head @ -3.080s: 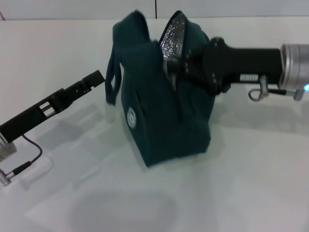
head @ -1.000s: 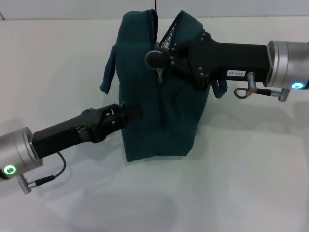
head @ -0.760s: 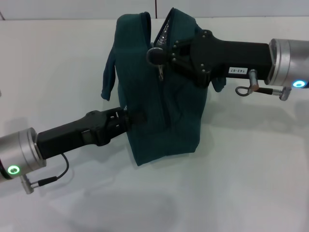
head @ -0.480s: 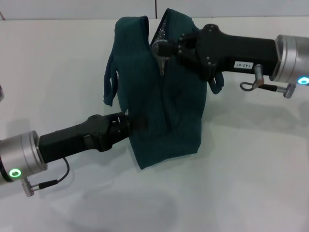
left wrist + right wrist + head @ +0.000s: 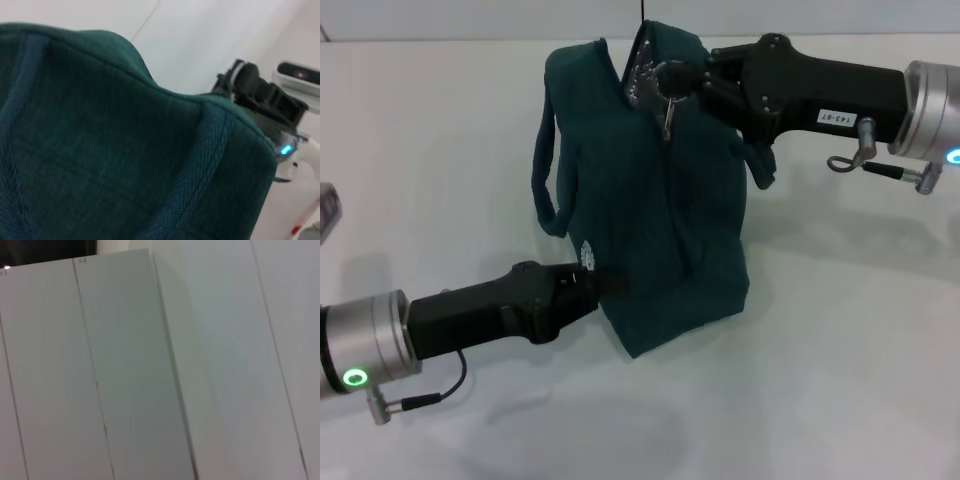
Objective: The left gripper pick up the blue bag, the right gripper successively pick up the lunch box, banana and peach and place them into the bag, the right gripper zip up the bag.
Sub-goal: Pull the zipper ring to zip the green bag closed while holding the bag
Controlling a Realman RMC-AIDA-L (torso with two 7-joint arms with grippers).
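Dark teal fabric fills the middle of the head view: the bag (image 5: pixel 650 210) stands upright on the white table (image 5: pixel 840 380), a looped handle (image 5: pixel 548 170) hanging down its left side and a small round white logo (image 5: pixel 588 255) low on its front. The left gripper (image 5: pixel 598 286) reaches in from the lower left and presses against the bag's lower front corner, just beside the logo – its fingers look pinched on the fabric there, though the cloth hides their tips. The right gripper (image 5: pixel 665 82) comes in from the upper right and sits at the very top of the bag, closed on the zip pull (image 5: pixel 667 112), whose metal ring and tab dangle just below the jaws. A sliver of silver lining (image 5: pixel 642 70) shows at the bag's mouth, right next to those jaws. Its arm carries a small white label (image 5: pixel 835 118)

In the left wrist view the teal cloth lies right up against the camera, with a woven strap running across it; beyond the bag's top edge the right gripper (image 5: pixel 235 85) shows farther off – I cannot tell its jaws from here

The right wrist view shows only pale panels (image 5: pixel 125 370) with thin dark seams; neither bag nor fingers appear in it
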